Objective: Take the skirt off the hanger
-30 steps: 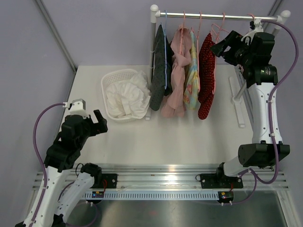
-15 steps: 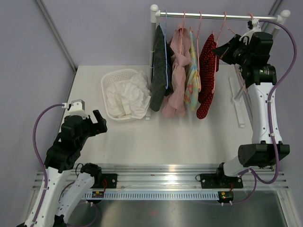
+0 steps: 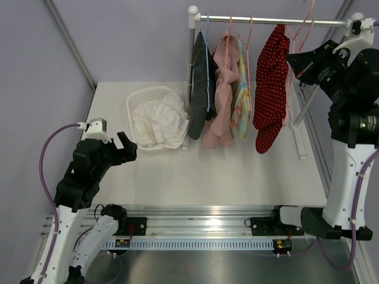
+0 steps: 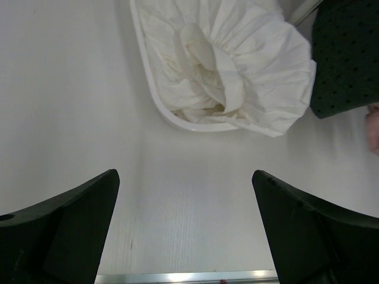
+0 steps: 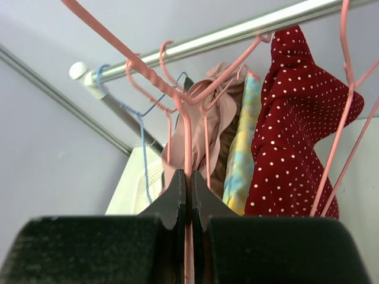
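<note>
The skirt (image 3: 269, 83) is red with white dots and hangs from a pink wire hanger (image 3: 303, 23) at the right end of the metal rail (image 3: 249, 19). My right gripper (image 3: 291, 60) is shut on the hanger's wire just right of the skirt. In the right wrist view the jaws (image 5: 189, 180) pinch the pink wire (image 5: 188, 139), with the skirt (image 5: 296, 136) to their right. The hanger's hook reaches above the rail in the top view. My left gripper (image 3: 125, 148) hovers open over the table, holding nothing (image 4: 185, 177).
Dark, pink and yellow-blue garments (image 3: 222, 89) hang on the rail's left part. A white basket (image 3: 137, 94) full of white cloth (image 4: 237, 65) stands beside the rack's left post (image 3: 191, 71). The rack's right foot (image 3: 296, 127) lies on the table.
My right gripper shut on the pink hanger, then moved up and to the right, carrying the red skirt along. The left arm barely shifted.
</note>
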